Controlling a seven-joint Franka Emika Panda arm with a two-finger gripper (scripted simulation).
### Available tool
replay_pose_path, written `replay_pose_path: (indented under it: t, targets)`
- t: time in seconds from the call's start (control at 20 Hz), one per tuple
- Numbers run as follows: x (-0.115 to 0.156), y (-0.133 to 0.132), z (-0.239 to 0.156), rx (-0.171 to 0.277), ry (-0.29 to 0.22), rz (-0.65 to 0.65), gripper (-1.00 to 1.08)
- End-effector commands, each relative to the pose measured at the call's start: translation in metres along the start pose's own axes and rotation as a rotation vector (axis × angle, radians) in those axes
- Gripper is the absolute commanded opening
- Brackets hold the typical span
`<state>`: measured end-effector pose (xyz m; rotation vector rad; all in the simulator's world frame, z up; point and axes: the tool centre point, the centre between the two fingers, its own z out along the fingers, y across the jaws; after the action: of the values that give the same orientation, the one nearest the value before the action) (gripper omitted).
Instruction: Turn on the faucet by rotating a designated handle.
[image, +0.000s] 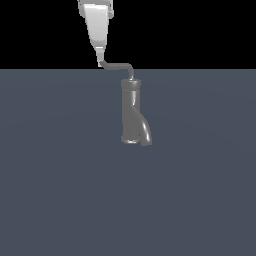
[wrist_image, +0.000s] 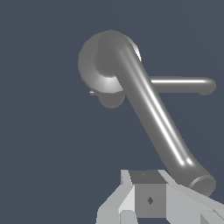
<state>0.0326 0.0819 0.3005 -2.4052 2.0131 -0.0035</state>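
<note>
My gripper (image: 101, 61) sits at the upturned tip of the handle (image: 119, 65); whether its fingers are parted or closed, I cannot tell. The faucet (image: 131, 111) stands below and beyond my hand, along the rod. Risk: contact is at the extreme tip, so my push may slide off.

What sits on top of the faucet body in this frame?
A collar caps the faucet, and the thin handle rises from it, bending toward the exterior view's left. The gripper meets the handle's tip; the contact itself and the jaw state are not visible.
</note>
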Motion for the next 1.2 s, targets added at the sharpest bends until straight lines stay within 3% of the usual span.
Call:
replay_pose_path:
  t: [0.0, 1.05, 1.15]
  targets:
    - [0.003, 0.007, 0.000, -0.006, 0.001, 0.005, -1.00]
    - [0.053, 0.066, -0.001, -0.005, 0.001, 0.005, -1.00]
    - [0.041, 0.060, 0.000, 0.000, 0.001, -0.011, -1.00]
